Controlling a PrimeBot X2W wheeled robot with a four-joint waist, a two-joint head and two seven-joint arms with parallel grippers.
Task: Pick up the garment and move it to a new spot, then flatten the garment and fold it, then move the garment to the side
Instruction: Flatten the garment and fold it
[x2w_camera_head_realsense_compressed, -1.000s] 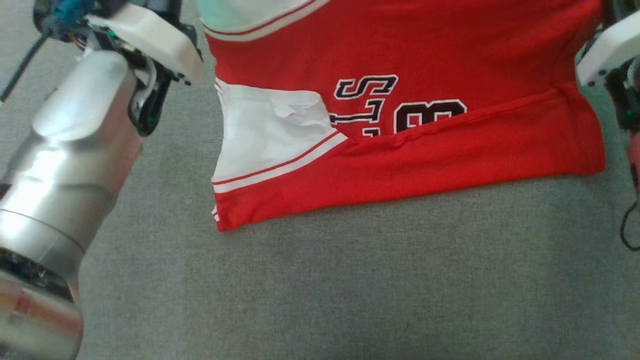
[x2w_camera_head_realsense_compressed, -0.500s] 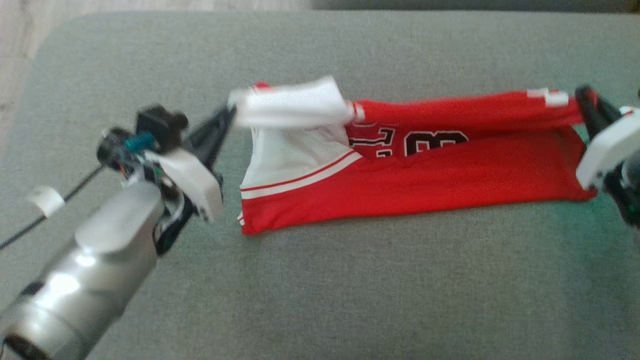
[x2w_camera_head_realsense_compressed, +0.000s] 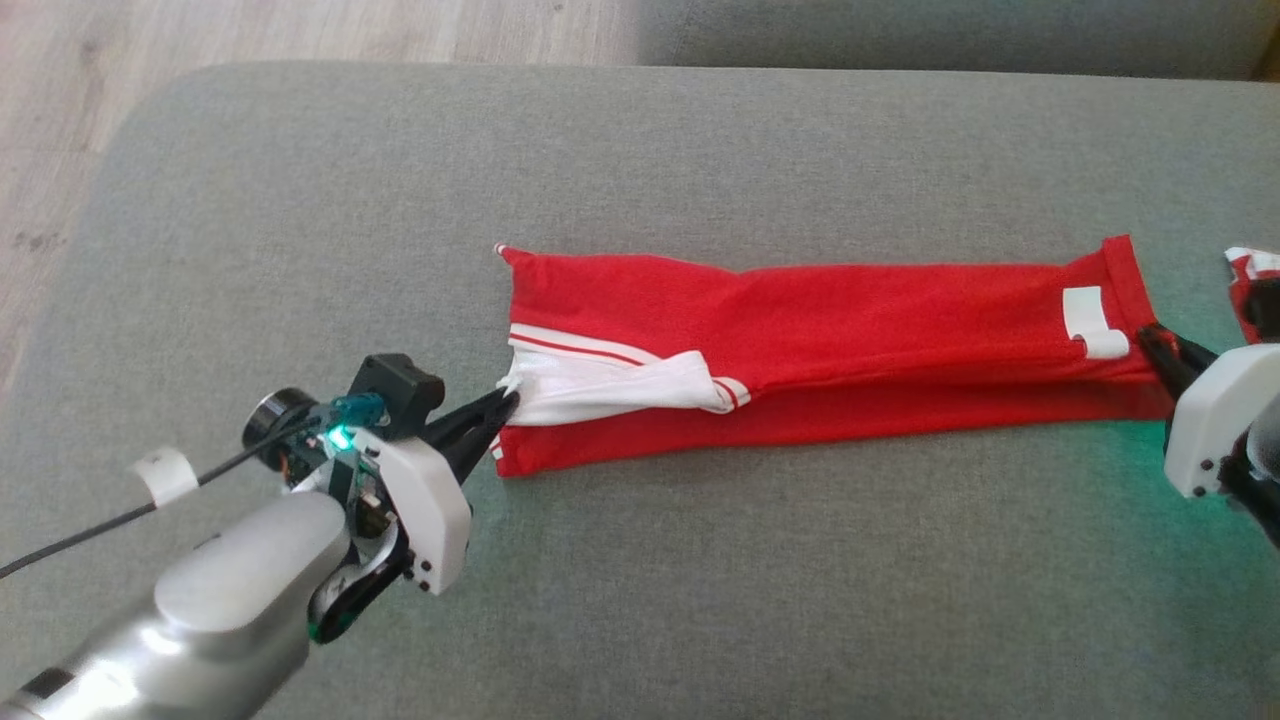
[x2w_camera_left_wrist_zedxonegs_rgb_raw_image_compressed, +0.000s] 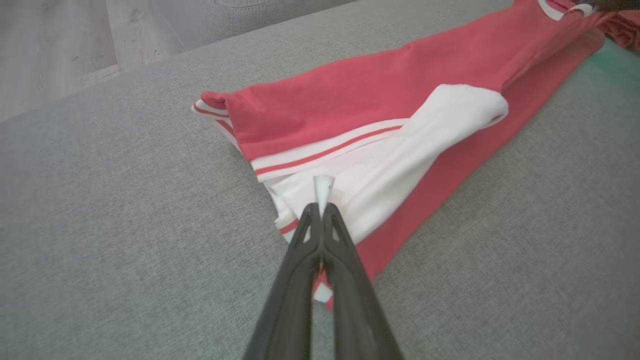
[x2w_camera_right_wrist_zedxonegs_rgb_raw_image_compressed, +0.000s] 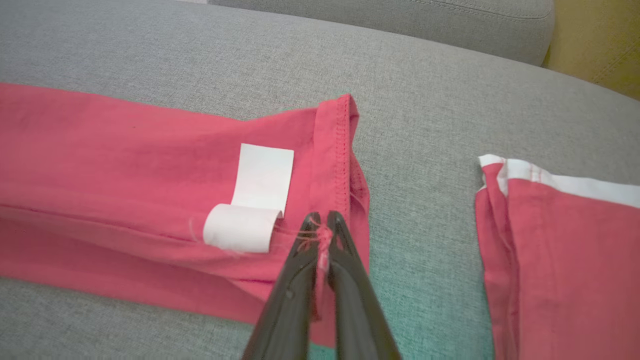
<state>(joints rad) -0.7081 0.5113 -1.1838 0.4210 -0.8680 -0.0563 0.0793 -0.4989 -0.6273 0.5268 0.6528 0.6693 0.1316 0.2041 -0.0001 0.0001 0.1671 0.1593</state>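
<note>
Red jersey garment with white striped trim (x2w_camera_head_realsense_compressed: 850, 310), one: folded band, long axis left-to-right on grey fabric cushion (x2w_camera_head_realsense_compressed: 700, 580). Left hand (x2w_camera_head_realsense_compressed: 505, 400) pinches its white end; right hand (x2w_camera_head_realsense_compressed: 1145, 335) pinches the opposite red hem. Second red-and-white cloth (x2w_camera_right_wrist_zedxonegs_rgb_raw_image_compressed: 560, 240), one, lies apart, just beyond right hand.

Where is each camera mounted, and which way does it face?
Head view: on the head, looking down at the red garment on the grey cushion; left gripper and right gripper pinch its ends.
Left wrist view: on that wrist, along its shut fingers, at the garment's white part.
Right wrist view: on that wrist, along its shut fingers, at the hem and white label.
Head and right wrist views share the label.
</note>
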